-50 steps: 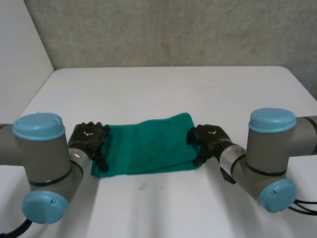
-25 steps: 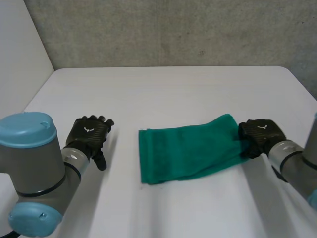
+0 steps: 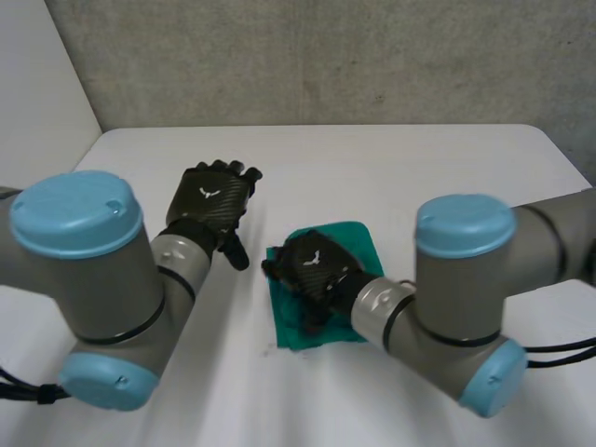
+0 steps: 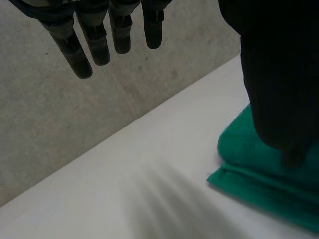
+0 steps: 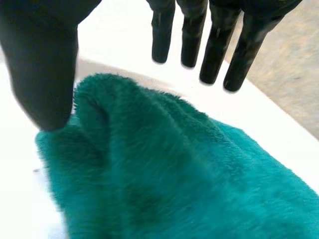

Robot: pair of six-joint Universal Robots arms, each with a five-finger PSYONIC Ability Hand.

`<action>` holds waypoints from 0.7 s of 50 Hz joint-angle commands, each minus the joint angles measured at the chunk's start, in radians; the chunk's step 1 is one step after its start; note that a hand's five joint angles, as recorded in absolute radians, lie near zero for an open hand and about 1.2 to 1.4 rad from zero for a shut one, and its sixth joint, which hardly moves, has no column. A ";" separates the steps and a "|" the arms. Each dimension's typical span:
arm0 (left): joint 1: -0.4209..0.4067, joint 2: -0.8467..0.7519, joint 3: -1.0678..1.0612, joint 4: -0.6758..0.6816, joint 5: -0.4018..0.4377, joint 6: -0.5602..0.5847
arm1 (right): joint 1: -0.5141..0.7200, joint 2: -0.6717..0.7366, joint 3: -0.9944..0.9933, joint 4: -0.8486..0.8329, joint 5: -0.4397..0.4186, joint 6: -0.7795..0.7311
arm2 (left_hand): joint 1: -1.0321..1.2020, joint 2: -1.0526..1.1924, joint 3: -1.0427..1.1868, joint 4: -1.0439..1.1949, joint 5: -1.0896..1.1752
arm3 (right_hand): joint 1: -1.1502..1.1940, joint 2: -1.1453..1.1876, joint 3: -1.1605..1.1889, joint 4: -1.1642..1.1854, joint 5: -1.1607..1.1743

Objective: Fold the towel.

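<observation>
The green towel [image 3: 361,247] lies folded into a small thick square near the middle of the white table [image 3: 400,168]. My right hand [image 3: 312,268] hovers over its left half, open. In the right wrist view its fingers [image 5: 219,47] are straight above a raised fold of the towel [image 5: 174,179], and nothing is pinched between them and the thumb. My left hand [image 3: 214,197] is up over the table to the left of the towel, open and apart from it. In the left wrist view its fingers [image 4: 99,37] hang straight, with the towel's corner [image 4: 249,167] beside the thumb.
A grey concrete wall [image 3: 326,56] runs behind the table's far edge. Both arms reach inward, the right arm's elbow [image 3: 466,279] close to the towel's right side. Bare tabletop lies beyond the towel and along the front.
The right hand carried the towel's right end over to the left, doubling it into a small square, and then opened. The left hand rose and moved away from the towel.
</observation>
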 commanded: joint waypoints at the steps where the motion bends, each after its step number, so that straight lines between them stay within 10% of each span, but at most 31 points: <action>1: -0.020 -0.087 0.106 -0.003 -0.013 -0.065 | -0.014 -0.017 0.003 -0.006 0.153 0.038 | -0.017 -0.023 -0.033 -0.023 -0.035 | -0.165 -0.234 -0.242 -0.245 -0.246; 20: -0.136 -0.388 0.405 -0.008 0.060 -0.174 | -0.330 -0.253 0.153 -0.005 0.150 0.341 | 0.047 0.041 0.032 0.042 0.029 | -0.165 -0.234 -0.242 -0.245 -0.246; 35: -0.113 -0.434 0.312 -0.180 -0.007 -0.104 | -0.269 -0.014 -0.035 0.147 0.063 0.346 | 0.012 0.006 -0.003 0.007 -0.006 | -0.165 -0.234 -0.242 -0.245 -0.246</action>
